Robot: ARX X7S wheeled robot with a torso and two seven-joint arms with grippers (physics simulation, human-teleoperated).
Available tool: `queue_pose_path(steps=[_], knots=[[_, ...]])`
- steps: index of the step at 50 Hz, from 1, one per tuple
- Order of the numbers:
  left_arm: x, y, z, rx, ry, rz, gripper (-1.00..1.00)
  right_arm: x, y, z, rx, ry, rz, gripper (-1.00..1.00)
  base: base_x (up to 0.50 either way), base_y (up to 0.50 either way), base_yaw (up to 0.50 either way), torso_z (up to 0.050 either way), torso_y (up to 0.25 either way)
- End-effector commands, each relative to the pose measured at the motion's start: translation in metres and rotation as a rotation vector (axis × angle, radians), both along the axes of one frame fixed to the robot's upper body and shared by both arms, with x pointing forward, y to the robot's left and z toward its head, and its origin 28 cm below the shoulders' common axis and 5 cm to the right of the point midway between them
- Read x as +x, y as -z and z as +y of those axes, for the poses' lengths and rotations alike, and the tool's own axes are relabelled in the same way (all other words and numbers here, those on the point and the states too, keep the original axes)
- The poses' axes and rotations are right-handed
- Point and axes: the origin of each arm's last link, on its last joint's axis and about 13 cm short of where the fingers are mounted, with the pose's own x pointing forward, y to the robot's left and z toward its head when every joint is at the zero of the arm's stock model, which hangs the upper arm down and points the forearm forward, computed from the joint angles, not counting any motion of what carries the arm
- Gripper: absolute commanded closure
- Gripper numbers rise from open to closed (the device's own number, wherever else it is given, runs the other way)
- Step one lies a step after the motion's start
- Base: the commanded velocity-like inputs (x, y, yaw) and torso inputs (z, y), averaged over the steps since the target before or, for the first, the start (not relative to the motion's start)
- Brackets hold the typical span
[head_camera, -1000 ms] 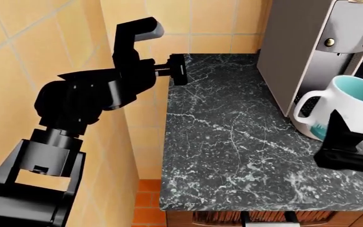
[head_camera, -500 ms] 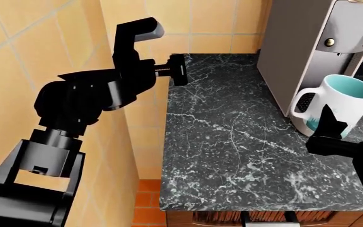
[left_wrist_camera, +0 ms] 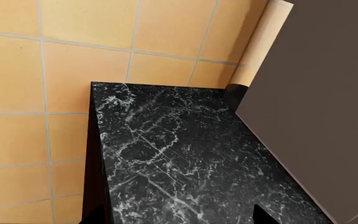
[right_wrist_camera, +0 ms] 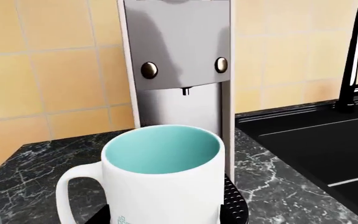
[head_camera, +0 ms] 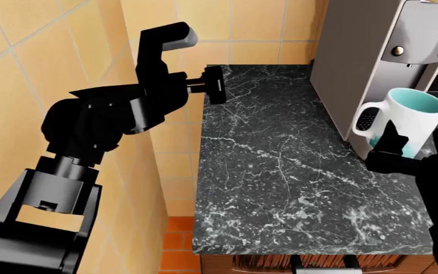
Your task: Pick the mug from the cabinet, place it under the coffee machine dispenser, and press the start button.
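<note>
The white mug (head_camera: 405,114) with a pale teal inside is held upright in my right gripper (head_camera: 400,147), which is shut on its lower body. In the right wrist view the mug (right_wrist_camera: 166,186) fills the foreground, handle to one side, directly in front of the silver-grey coffee machine dispenser (right_wrist_camera: 182,56). The nozzle (right_wrist_camera: 184,91) is above and behind the rim. The black drip tray (right_wrist_camera: 235,205) shows beside the mug's base. Two round buttons (right_wrist_camera: 149,70) sit on the machine's head (head_camera: 417,34). My left gripper (head_camera: 215,84) is open and empty, held high by the tiled wall.
The black marble countertop (head_camera: 280,160) runs from the wall corner to a front edge near me. A black sink (right_wrist_camera: 316,140) with a black faucet (right_wrist_camera: 353,56) lies past the machine. The machine's grey side (left_wrist_camera: 328,107) stands near the left gripper.
My right gripper has carried the mug up and in toward the machine, from the lower right to in front of it. The left arm has not moved.
</note>
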Motion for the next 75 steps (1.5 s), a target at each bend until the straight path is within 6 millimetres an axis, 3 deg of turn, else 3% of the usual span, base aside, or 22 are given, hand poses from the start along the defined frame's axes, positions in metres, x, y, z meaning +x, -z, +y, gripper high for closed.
queue_pose_path(steps=[1,58,75], knots=[[-0.001,-0.001,0.001,-0.002,-0.001,-0.001,-1.00,0.016,0.002,-0.005,-0.022,0.022,0.009,1.00,0.00,0.00,0.00,0.000,0.000],[0.001,0.002,0.001,-0.004,0.000,0.007,-1.00,0.064,0.011,-0.038,-0.112,0.063,0.108,1.00,0.00,0.00,0.00,0.000,0.000],[0.001,0.002,0.001,-0.002,0.000,0.007,-1.00,0.078,0.020,-0.039,-0.107,0.073,0.136,1.00,0.00,0.00,0.00,0.000,0.000]])
